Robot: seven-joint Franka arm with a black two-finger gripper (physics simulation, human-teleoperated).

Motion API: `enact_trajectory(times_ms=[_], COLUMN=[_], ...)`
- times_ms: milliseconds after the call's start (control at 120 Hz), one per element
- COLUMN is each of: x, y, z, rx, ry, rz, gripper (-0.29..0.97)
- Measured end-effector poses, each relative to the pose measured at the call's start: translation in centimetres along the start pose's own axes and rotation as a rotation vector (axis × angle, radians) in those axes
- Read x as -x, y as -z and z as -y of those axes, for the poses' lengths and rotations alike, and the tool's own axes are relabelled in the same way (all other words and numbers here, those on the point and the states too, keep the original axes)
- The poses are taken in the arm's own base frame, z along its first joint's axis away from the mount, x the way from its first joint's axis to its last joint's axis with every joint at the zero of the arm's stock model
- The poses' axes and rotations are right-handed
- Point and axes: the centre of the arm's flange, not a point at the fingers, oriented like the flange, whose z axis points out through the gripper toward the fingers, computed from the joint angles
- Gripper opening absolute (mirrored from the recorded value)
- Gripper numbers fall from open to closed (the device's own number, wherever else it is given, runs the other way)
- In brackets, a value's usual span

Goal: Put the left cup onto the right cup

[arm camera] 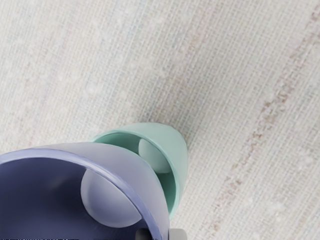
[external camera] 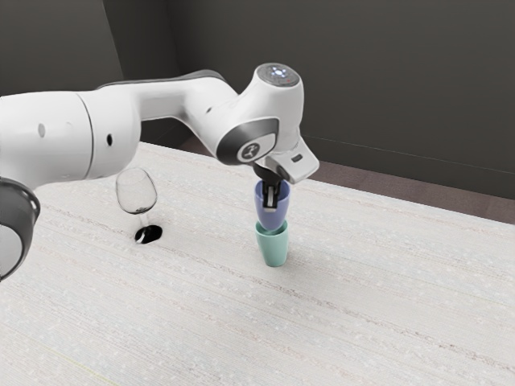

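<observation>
Your claw (external camera: 272,195) grips the purple cup (external camera: 270,215) by its rim | its base at the green cup (external camera: 272,245) mouth | wine glass (external camera: 135,191) apart on your worktop (external camera: 362,305)

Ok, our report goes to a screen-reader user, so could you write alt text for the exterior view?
A white robot arm's gripper grips the wall of a purple cup, whose base sits inside a green cup standing on a pale table. A clear wine glass stands toward the exterior view's left.
</observation>
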Motion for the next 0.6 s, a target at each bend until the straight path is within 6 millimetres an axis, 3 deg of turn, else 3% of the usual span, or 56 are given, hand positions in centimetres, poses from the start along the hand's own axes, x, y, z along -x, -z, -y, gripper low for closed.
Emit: enact_trajectory(times_ms=[308, 600], x=[-0.4, -1.1], y=[-3.0, -2.6], z=[0.9, 1.5], rx=[0.025, 0.036], ry=[0.006, 0.003], rz=[0.017, -0.03], gripper=[-0.11, -0.11])
